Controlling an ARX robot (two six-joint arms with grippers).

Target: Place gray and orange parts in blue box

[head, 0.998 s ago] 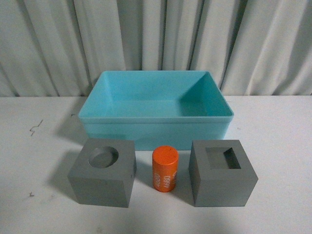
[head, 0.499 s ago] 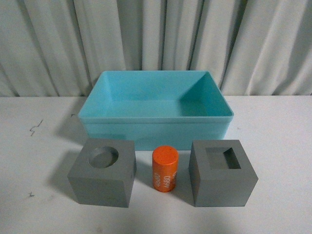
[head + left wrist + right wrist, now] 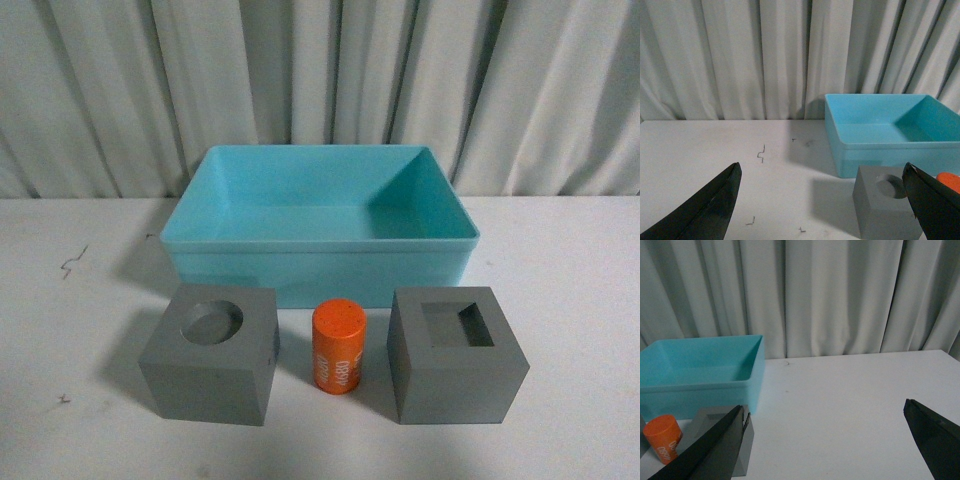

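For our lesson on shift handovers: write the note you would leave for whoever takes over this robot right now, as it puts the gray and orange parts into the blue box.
Left tool: open, holding nothing.
Right tool: open, holding nothing.
Blue box: at the back of the table, nothing in it.
In a row in front of the box, from the robot's left: gray cube with the round hole, orange cylinder standing upright, gray cube with the square hole.
Done: nothing yet.
Left: all three parts go into the box.
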